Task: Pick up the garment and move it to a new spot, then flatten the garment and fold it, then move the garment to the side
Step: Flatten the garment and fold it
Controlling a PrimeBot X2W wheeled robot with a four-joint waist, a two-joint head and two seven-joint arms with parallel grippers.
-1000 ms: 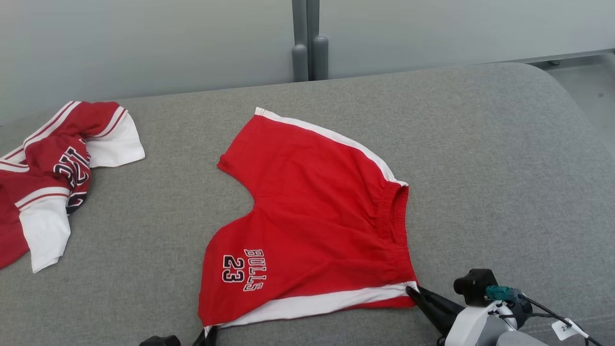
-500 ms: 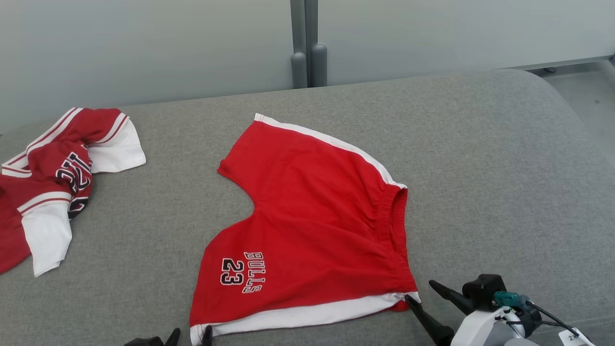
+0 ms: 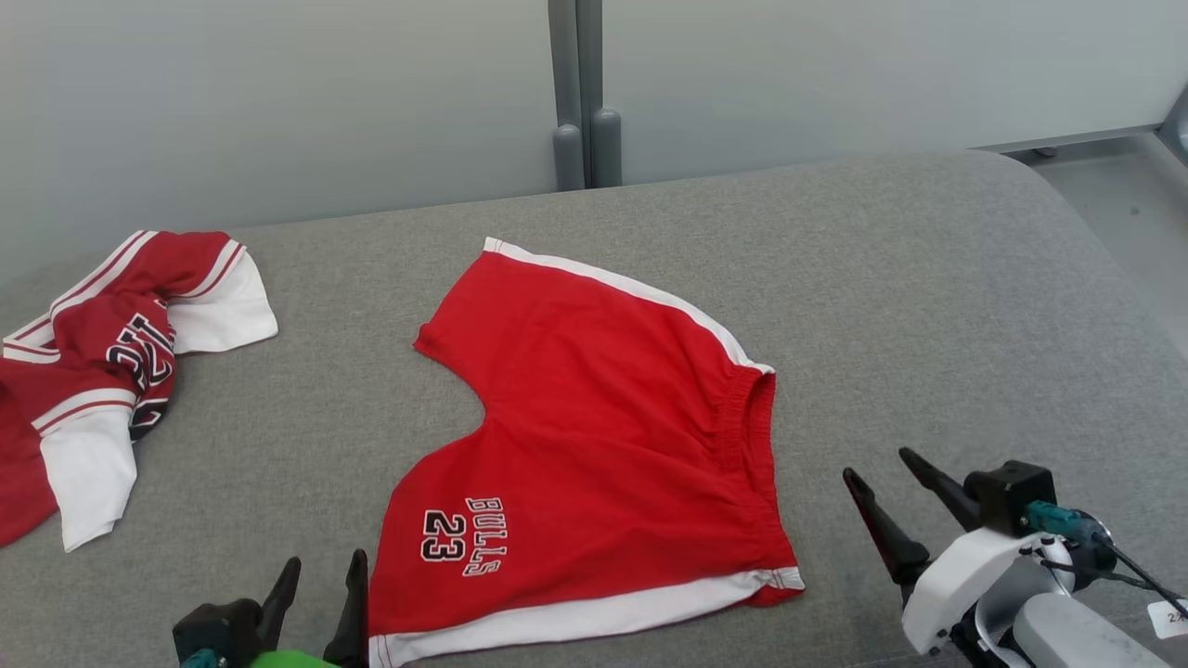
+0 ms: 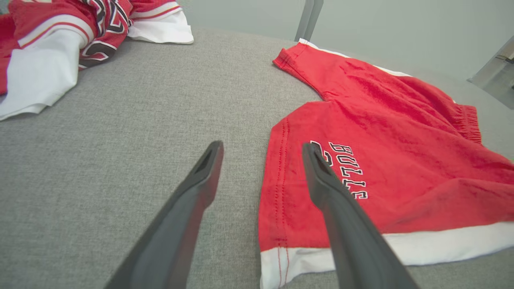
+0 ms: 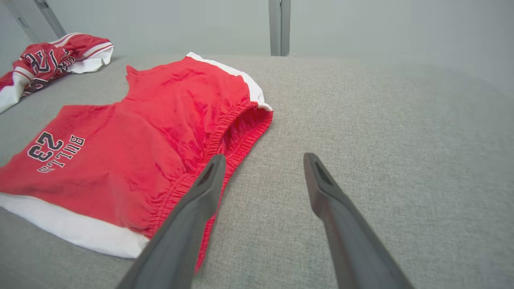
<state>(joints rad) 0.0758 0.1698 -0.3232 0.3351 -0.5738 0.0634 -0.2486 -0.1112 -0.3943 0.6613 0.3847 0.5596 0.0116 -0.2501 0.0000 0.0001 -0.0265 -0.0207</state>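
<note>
White right tool (image 3: 874, 462), 2 dark tapered fingers (image 3: 884, 531), teal connector (image 3: 1045, 516), black cable (image 3: 1128, 568)

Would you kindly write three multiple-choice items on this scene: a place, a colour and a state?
1. The jersey lies where from the shorts? A) on them B) to the robot's left C) to its right
2. The shorts' side stripe is: A) blue B) black C) white
3. The right claw is: A) open B) shut on the shorts C) shut on the jersey
Answers: 1 B, far left in the head view; 2 C, white edges the red; 3 A, fingers apart, nothing between.
</note>
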